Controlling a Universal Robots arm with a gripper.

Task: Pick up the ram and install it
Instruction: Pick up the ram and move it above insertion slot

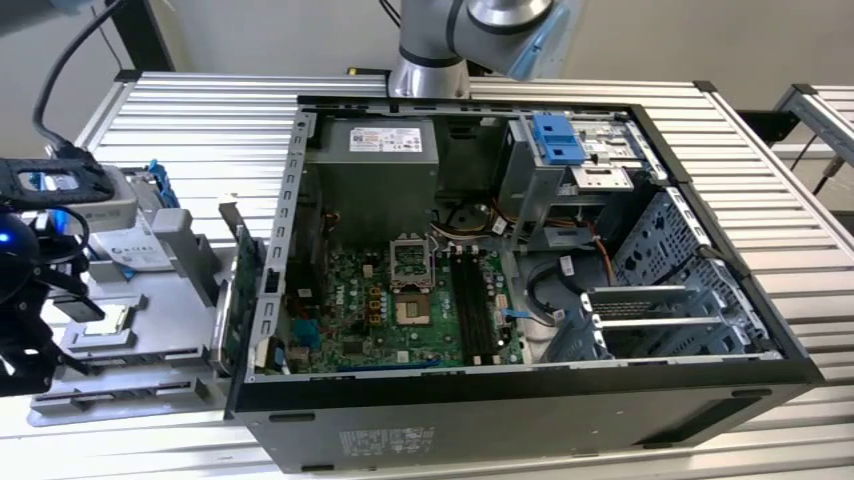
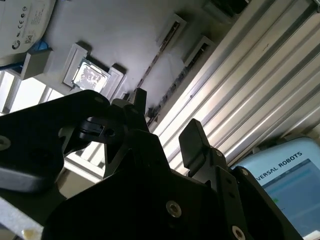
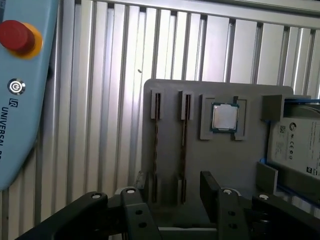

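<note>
The ram point(image 3: 156, 145) is seen standing on edge in a slot of the grey tray point(image 3: 225, 165), which rests on the slatted table point(image 3: 100, 100) just beside the open case point(image 1: 534, 440), at the exterior view's left. A second stick point(image 3: 184, 145) is held the same way in the neighbouring slot, near the first but apart from it. The gripper point(image 3: 172, 197) is poised over the near end of the tray with its fingers point(image 3: 212, 187) spread and nothing between them. In the first wrist view both sticks fall inside the gap, so which one is aimed at cannot be told. For a sound grasp, the gripper would best be centred on one stick alone and brought square to it, so that the pads close on its flat faces. The neighbour should be left untouched, since a skewed grip would likely bind the board in its slot. By count there are two sticks, two fingers, one tray, one silver chip point(image 3: 224, 117) in its recess, one drive point(image 3: 295, 145) at the tray's far side, one pale blue pendant point(image 3: 20, 115) and one case. The memory slots on the board point(image 1: 360, 300) seem to number about four — the exterior view is too cluttered there for a firm count.
</note>
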